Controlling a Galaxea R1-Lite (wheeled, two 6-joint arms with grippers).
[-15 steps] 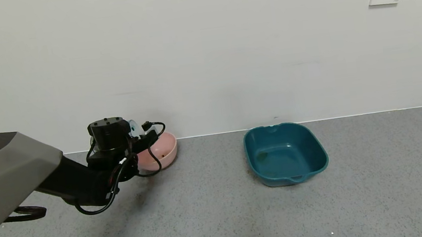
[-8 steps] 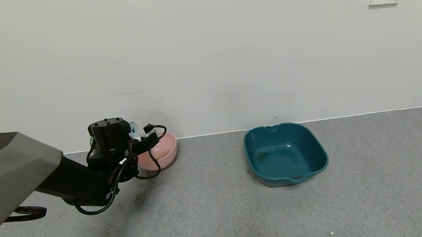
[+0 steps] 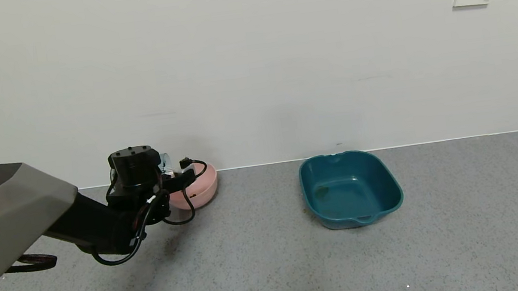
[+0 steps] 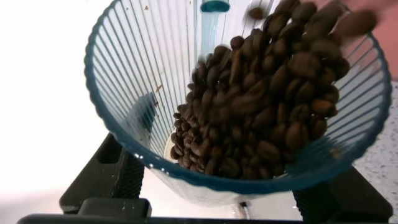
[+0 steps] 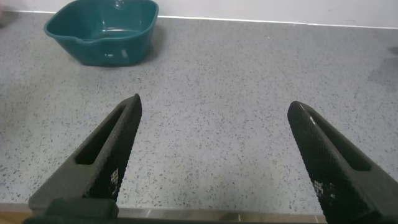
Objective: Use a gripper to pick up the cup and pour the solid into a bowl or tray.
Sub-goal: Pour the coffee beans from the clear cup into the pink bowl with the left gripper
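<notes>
While the left gripper (image 4: 242,208) pinches the ribbed cup (image 4: 155,81) tilted over the pink bowl (image 3: 205,187), the solid (image 4: 261,106) slides toward the cup's lip, with the bowl just below and beyond it. Well apart, the right gripper (image 5: 214,155) idles with jaws spread, nearer the teal tray (image 5: 102,31).

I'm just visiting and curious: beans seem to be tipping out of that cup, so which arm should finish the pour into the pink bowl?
The left. Its gripper holds the tilted cup of beans at the pink bowl. The right gripper hangs open over bare table, nearer the teal tray.
</notes>
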